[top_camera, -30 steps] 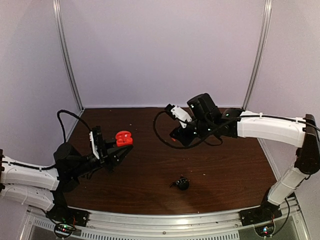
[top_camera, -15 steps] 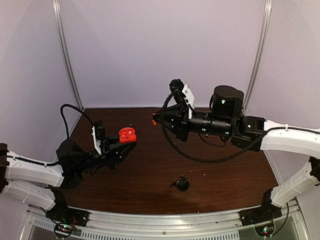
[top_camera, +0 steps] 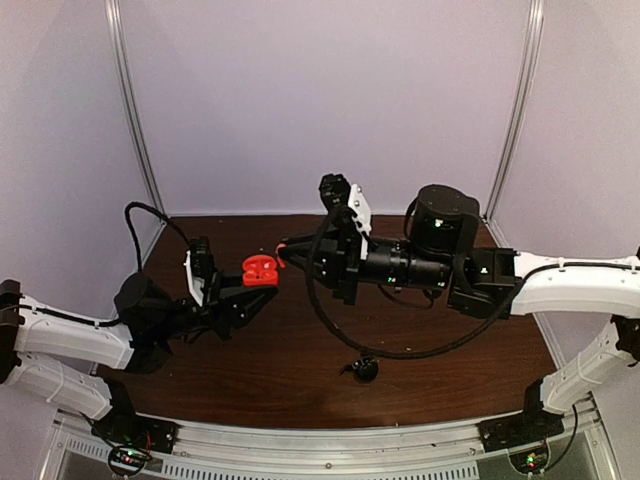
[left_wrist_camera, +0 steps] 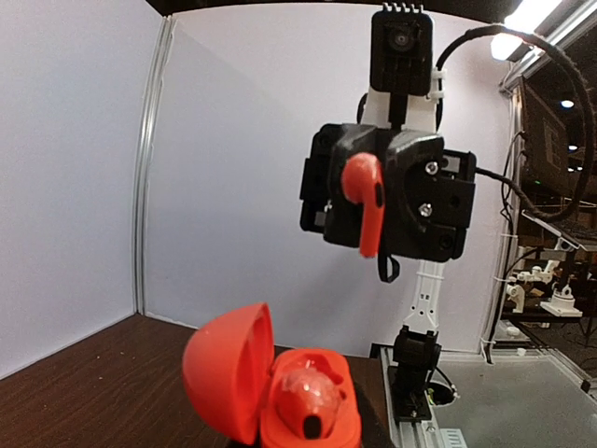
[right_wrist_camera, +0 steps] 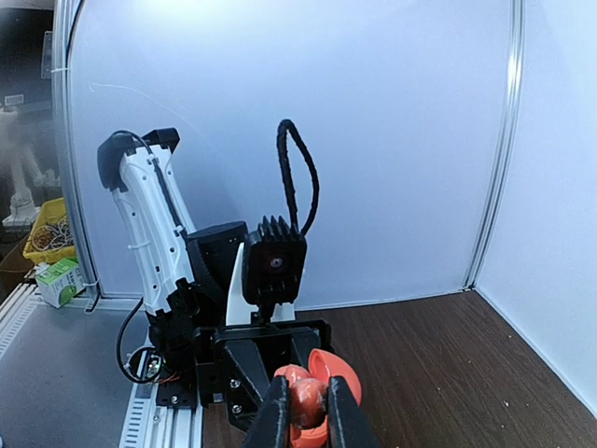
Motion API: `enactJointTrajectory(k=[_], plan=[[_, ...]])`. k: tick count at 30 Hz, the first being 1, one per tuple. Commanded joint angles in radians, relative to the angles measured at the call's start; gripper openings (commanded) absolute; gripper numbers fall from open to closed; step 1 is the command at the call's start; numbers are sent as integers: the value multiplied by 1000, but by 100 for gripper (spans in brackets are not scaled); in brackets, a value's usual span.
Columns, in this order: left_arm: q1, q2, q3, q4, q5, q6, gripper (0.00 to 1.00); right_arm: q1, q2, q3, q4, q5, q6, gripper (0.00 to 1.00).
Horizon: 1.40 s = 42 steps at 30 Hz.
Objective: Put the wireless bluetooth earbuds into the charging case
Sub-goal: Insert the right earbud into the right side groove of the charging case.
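Pale lilac walls enclosed a dark wood-grain surface. My left fingers were clamped on a glossy red-orange charging case, rounded like a pebble and held in the air with its hinged lid swung open. One smooth, shiny bud sat in its well. My right fingers were pressed together on a second red-orange earbud, bulb-headed with a short stem, raised just beside the open case, not touching. A small black rounded case lay on the surface, well apart.
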Motion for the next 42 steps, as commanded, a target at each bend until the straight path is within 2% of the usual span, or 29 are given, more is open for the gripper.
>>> enactJointTrajectory(k=[1,32,42], plan=[[8,17,38,104,70,-35,0,20,36,26,29,-17,-31,10],[8,22,51,87,68,-29,0,57,110,18,90,105,-61,10],[8,0,45,73,36,-19,0,57,115,-3,97,103,-43,11]])
